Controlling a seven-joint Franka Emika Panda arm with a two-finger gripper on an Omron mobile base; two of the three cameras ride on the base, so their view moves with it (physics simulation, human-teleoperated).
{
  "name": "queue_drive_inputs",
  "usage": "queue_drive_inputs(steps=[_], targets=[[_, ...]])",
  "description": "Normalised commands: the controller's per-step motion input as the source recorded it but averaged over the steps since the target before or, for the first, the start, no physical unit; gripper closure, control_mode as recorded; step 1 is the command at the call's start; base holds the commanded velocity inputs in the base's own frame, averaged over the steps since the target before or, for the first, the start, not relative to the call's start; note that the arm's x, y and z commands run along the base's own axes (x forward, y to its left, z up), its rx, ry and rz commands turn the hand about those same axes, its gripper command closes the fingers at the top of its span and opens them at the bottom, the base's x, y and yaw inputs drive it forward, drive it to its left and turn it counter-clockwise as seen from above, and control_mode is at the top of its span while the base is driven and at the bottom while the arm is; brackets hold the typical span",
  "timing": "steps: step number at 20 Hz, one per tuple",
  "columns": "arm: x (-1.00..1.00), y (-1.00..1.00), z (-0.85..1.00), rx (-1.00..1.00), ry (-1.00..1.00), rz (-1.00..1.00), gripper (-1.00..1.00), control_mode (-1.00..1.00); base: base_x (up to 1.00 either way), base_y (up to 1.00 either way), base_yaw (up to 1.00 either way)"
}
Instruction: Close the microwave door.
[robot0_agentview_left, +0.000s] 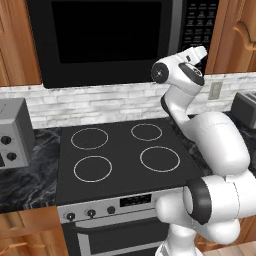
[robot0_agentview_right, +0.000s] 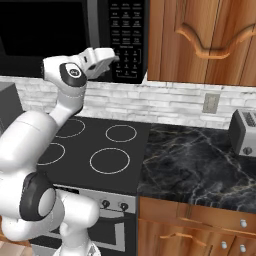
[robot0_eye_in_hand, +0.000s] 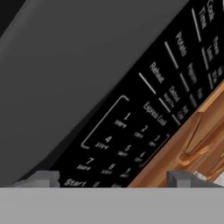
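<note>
Black microwave door (robot0_agentview_left: 107, 42) shut; tool (robot0_agentview_left: 200, 52) beside grey strip (robot0_agentview_left: 175, 35)

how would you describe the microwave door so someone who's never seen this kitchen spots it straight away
Start at the black stovetop with its four white rings and look up past the white brick wall to the black microwave hung between the wooden cabinets. The microwave door is its big flat panel with dark glass and a grey vertical strip on its right edge. The narrow keypad beside it has white button labels; the door has none.
</note>
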Motion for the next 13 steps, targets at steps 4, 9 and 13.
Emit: queue_drive_inputs(steps=[4,9,13], targets=[[0.42,0.0,0.0,0.0,0.0,0.0,-1.0,-1.0,0.0,0.0,0.0],[0.31,0.0,0.0,0.0,0.0,0.0,-1.0,-1.0,0.0,0.0,0.0],[0.05,0.0,0.0,0.0,0.0,0.0,-1.0,-1.0,0.0,0.0,0.0]])
